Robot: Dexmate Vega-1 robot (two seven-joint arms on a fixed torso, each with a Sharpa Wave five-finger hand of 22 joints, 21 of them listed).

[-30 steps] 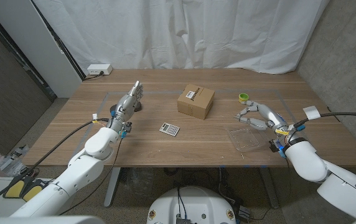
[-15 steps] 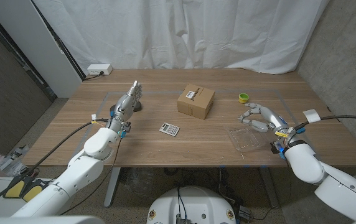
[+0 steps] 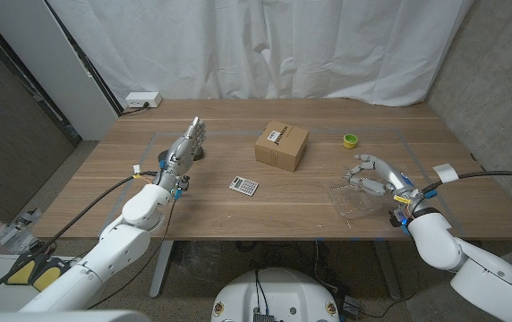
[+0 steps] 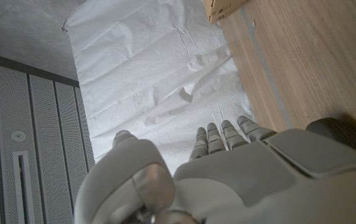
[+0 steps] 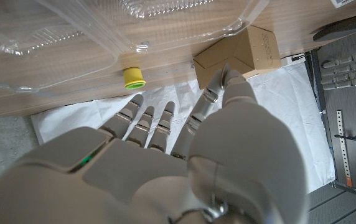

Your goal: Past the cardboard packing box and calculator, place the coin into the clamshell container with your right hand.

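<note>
My right hand point(image 3: 372, 173) hovers over the far edge of the clear clamshell container point(image 3: 349, 199), which lies open near the table's front right. In the right wrist view the thumb tip meets a fingertip point(image 5: 223, 78) in a pinch while the other fingers reach out straight. The coin is too small to make out between them. The container's clear wall point(image 5: 103, 28) lies just ahead of that hand point(image 5: 165, 162). The cardboard box point(image 3: 281, 146) stands mid-table, and the calculator point(image 3: 244, 185) lies in front of it. My left hand point(image 3: 183, 150) stands at the left with its fingers straight, holding nothing.
A yellow-green cap point(image 3: 350, 139) sits beyond the container, right of the box. A small dark round object point(image 3: 201, 153) lies beside my left hand. A white power strip point(image 3: 142, 99) lies at the far left corner. The table point(image 3: 238, 210) has bare wood between calculator and container.
My right hand has drawn back from beyond the container toward its far edge, moving right and nearer to me. The left arm has not moved.
</note>
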